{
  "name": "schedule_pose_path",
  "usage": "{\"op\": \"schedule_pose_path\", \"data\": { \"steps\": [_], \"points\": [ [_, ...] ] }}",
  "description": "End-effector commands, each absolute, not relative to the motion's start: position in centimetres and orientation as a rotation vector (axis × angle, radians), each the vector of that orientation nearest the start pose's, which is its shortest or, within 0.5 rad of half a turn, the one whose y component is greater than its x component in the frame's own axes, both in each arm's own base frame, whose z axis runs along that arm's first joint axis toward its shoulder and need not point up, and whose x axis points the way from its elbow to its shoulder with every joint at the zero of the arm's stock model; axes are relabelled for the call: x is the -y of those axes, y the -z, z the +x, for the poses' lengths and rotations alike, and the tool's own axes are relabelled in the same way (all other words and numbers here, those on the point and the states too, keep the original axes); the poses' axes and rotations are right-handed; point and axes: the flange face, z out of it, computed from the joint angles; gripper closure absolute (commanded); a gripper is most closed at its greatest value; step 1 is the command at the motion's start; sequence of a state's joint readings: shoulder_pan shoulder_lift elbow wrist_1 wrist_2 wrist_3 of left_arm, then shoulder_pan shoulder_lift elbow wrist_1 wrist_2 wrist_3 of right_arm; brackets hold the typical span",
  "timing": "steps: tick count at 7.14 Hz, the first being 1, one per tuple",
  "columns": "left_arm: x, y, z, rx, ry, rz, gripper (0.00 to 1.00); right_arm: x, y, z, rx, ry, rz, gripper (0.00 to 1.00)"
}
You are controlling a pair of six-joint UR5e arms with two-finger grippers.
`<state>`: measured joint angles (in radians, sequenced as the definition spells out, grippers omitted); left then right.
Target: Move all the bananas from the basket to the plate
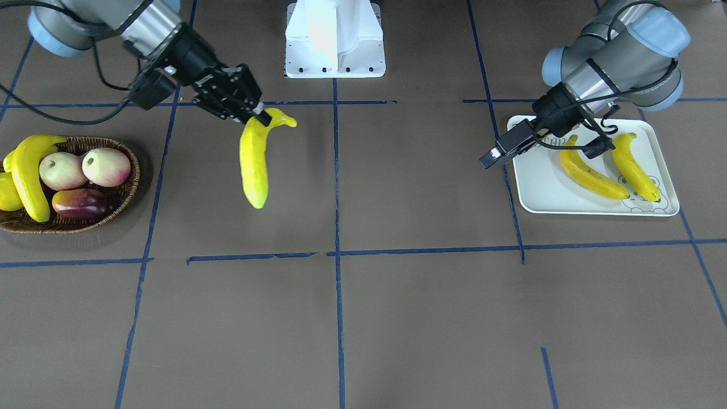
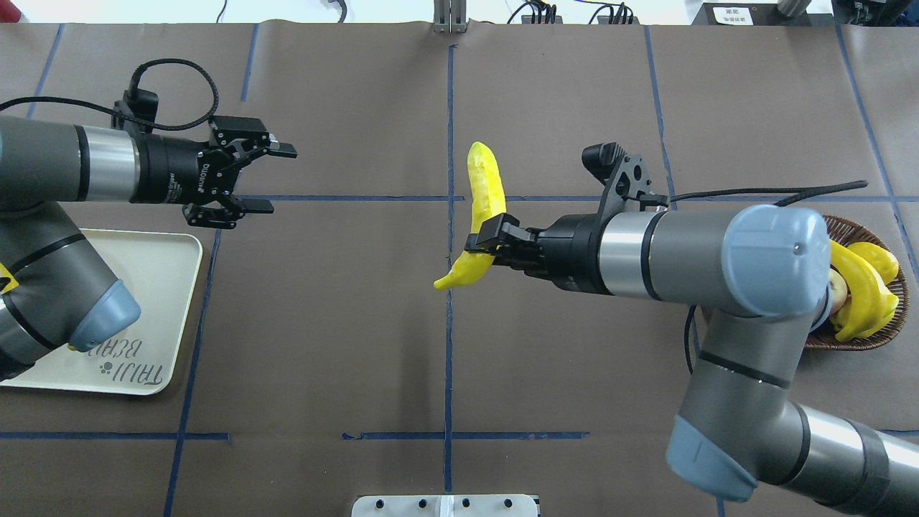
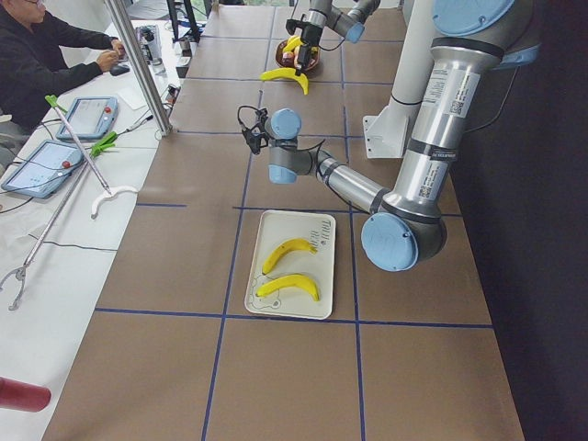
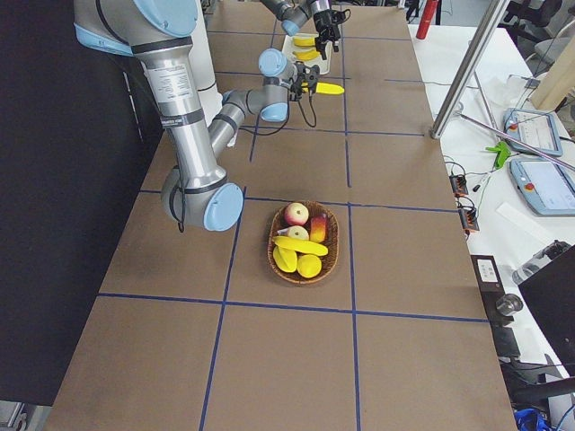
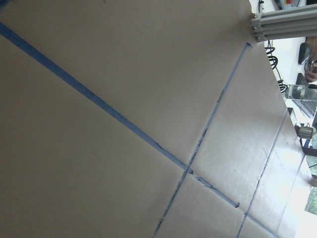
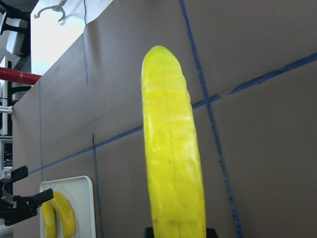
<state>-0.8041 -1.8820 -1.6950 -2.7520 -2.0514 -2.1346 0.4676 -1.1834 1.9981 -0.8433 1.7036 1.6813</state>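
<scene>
My right gripper (image 2: 482, 243) is shut on the stem end of one banana (image 2: 484, 190) and holds it above the middle of the table; its long body fills the right wrist view (image 6: 173, 148). My left gripper (image 2: 283, 179) hangs open and holds nothing, just past the far corner of the white plate (image 2: 165, 287). Two bananas (image 1: 590, 176) (image 1: 636, 167) lie side by side on the plate (image 1: 545, 187). Another banana (image 1: 28, 176) rests across the brown wicker basket (image 1: 128, 196), far from both grippers.
The basket also holds two pale red-blushed round fruits (image 1: 106, 166), a dark red oval fruit (image 1: 82, 204) and a stubby yellow fruit (image 1: 7, 193). The white robot base (image 1: 335, 40) stands at the table's robot side. A person (image 3: 46, 55) sits at a side table with tablets.
</scene>
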Motion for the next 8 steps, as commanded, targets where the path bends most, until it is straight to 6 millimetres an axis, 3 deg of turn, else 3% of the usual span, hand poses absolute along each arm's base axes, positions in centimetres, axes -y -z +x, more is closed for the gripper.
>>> {"op": "schedule_pose_path", "data": {
  "steps": [1,4,6,8],
  "points": [
    [46.6,-25.0,35.8,-1.705,0.697,-0.257,0.01,31.5,-15.7,-45.0,1.570,-0.363,0.199,0.99],
    [44.2,-19.1,41.1,-1.730,0.614,-0.326,0.01,30.6,-15.3,-45.8,1.576,-0.355,0.194,0.99],
    [41.5,-18.1,44.5,-1.747,0.606,-0.331,0.01,30.2,-14.9,-46.1,1.582,-0.359,0.200,0.99],
    [40.4,-17.6,45.8,-1.748,0.593,-0.345,0.01,30.1,-14.9,-46.4,1.575,-0.358,0.197,0.99]
  ]
}}
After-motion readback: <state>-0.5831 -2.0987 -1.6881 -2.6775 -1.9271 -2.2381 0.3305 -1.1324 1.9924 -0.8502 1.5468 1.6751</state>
